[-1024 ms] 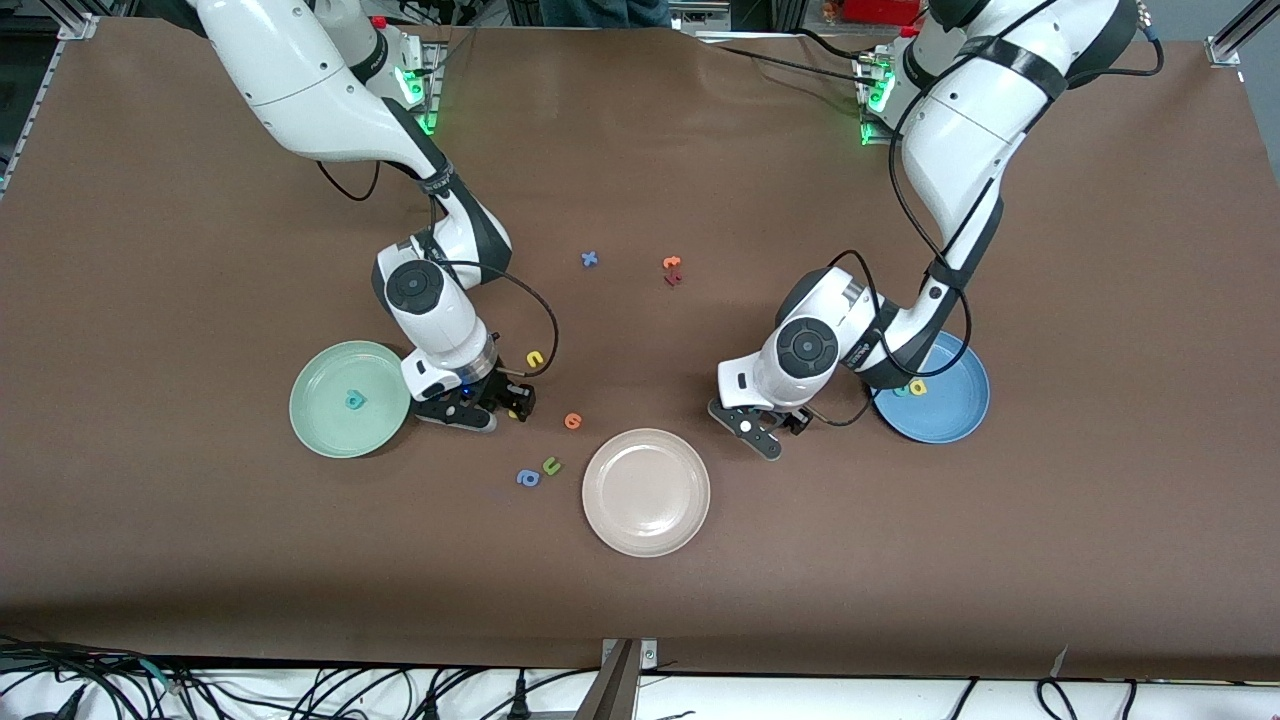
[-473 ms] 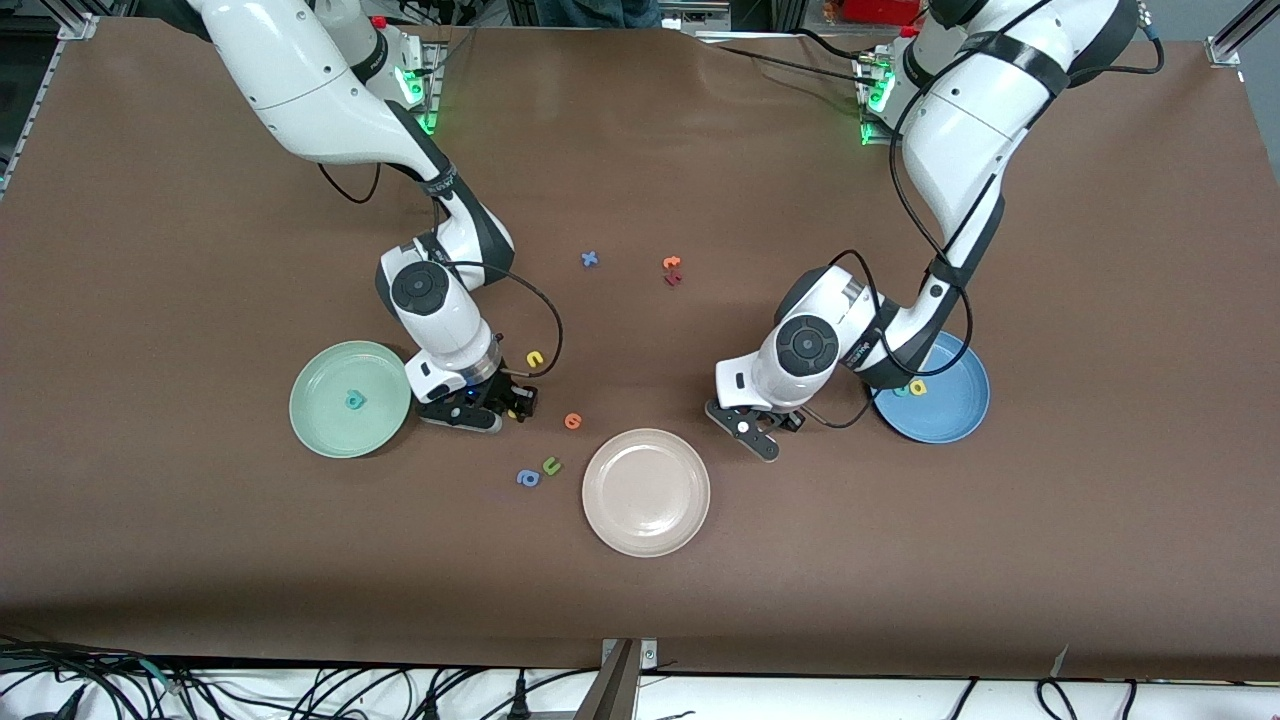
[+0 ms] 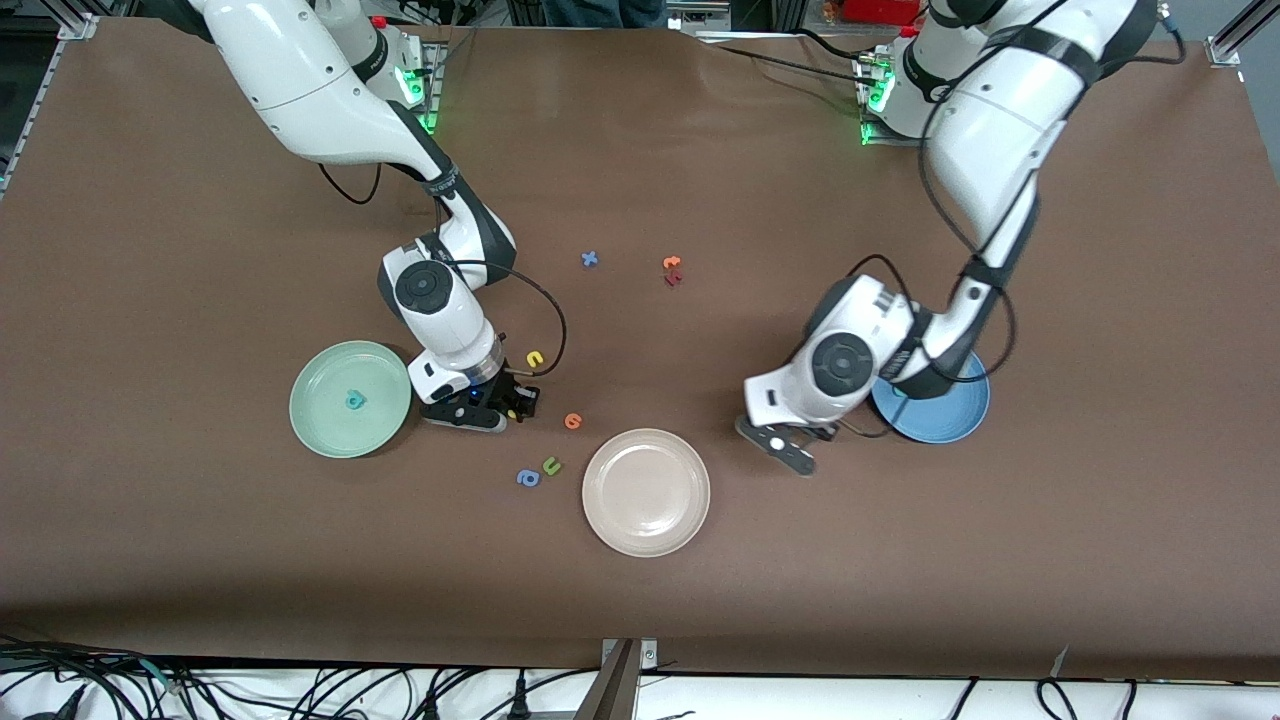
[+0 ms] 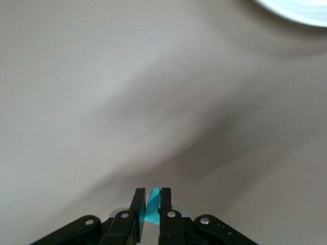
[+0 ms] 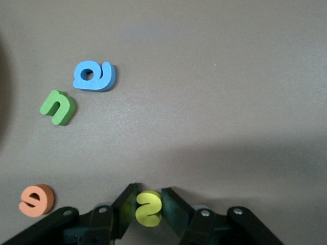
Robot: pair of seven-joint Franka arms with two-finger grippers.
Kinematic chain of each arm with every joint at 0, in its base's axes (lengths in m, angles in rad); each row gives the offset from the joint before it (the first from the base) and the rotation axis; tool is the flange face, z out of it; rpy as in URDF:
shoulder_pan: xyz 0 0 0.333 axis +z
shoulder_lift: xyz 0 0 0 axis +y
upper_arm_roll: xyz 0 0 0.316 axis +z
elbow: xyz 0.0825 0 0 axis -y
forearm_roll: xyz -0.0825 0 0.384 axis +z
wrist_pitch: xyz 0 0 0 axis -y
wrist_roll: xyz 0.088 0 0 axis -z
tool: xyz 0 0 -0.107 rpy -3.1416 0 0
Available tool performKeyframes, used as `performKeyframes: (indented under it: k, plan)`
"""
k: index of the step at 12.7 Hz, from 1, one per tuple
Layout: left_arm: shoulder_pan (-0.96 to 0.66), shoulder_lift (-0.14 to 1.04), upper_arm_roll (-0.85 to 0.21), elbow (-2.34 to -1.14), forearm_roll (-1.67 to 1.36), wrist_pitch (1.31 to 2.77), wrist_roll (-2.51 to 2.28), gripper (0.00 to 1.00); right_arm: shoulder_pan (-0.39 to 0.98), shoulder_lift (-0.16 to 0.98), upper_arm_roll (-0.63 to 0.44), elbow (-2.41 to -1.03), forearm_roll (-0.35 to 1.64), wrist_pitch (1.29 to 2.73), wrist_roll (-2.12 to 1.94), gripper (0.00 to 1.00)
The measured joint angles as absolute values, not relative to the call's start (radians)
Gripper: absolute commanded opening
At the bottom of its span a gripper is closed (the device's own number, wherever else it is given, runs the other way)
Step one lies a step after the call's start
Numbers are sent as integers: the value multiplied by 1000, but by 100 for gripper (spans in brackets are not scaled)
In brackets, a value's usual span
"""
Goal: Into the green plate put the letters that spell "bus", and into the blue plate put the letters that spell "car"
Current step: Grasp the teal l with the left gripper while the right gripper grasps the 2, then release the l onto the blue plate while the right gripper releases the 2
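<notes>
Left gripper (image 4: 152,206) over bare table between the cream plate (image 3: 646,492) and the blue plate (image 3: 950,412), clamped on a teal letter (image 4: 153,206). We cannot read which letter it is, but we take it for the r or c of "car". Right gripper (image 5: 149,203) low at the table beside the green plate (image 3: 330,420), its fingers closed about the yellow s (image 5: 148,207).

The teal b (image 3: 353,401) lies in the green plate; the yellow u (image 3: 535,359) rests on the table just beside the right gripper.

We judge the step to be lift and carry: raise each letter straight up before crossing a rim, and release low over the plate's middle so the light foam does not bounce out.

Brown matte sheet (image 3: 640,620) covers the table; distractors nearby are the orange letter (image 5: 36,199), green u (image 5: 58,107) and blue a (image 5: 94,76). Cables (image 3: 300,690) trail along the edge nearest the front camera
</notes>
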State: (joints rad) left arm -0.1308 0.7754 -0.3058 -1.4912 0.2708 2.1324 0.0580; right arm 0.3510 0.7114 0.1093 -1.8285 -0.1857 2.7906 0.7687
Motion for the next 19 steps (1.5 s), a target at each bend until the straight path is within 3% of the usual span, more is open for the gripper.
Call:
performKeyframes:
  k: [5,6,7,8,13,15,19]
  plan:
    - [41,701,-299,-1494,271,1922,226,0,352,711,107,-1789,-188,2706,726,13]
    - [72,702,-299,-1503,271,1900,242,16,351,711,104,-1767,-188,2664,704,13]
    - [93,703,-299,-1517,271,1887,247,73,348,711,100,-1747,-188,2626,677,13]
    - [102,704,-299,-1532,271,1883,248,100,341,709,97,-1733,-188,2599,647,13]
    - [94,698,-313,-1533,271,1882,243,100,328,705,83,-1723,-188,2558,571,13]
    - [94,676,-315,-1523,271,1874,241,100,320,684,64,-1702,-188,2478,483,13]
    - [85,544,-329,-1480,257,1727,123,100,251,619,33,-1670,-187,2349,166,14]
